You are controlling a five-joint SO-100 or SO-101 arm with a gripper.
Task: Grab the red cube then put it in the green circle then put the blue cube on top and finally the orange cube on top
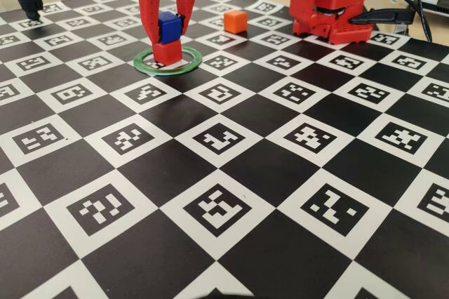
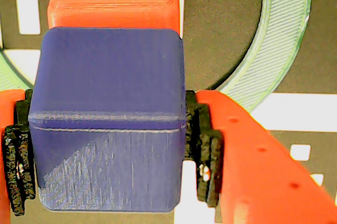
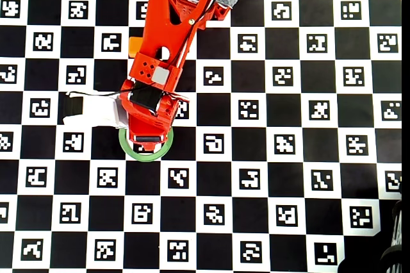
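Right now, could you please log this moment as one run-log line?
stage: stacking blue | tool: shut on blue cube | blue cube: on or just above red cube | red cube: inside green circle | orange cube: untouched

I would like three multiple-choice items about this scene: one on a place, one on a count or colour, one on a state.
1. Where does the small matte red cube sit?
A. inside the thin flat green ring
B. beside the arm base
C. on the board's near edge

2. How many cubes show in the fixed view?
A. one
B. three
C. five

3. What is the state of the red claw?
A. open and empty
B. shut on the small orange cube
C. shut on the small deep-blue cube

Answers:
1 A, the ring encircles it.
2 B, red, blue and orange.
3 C, the wrist view shows pads pressing both blue sides.
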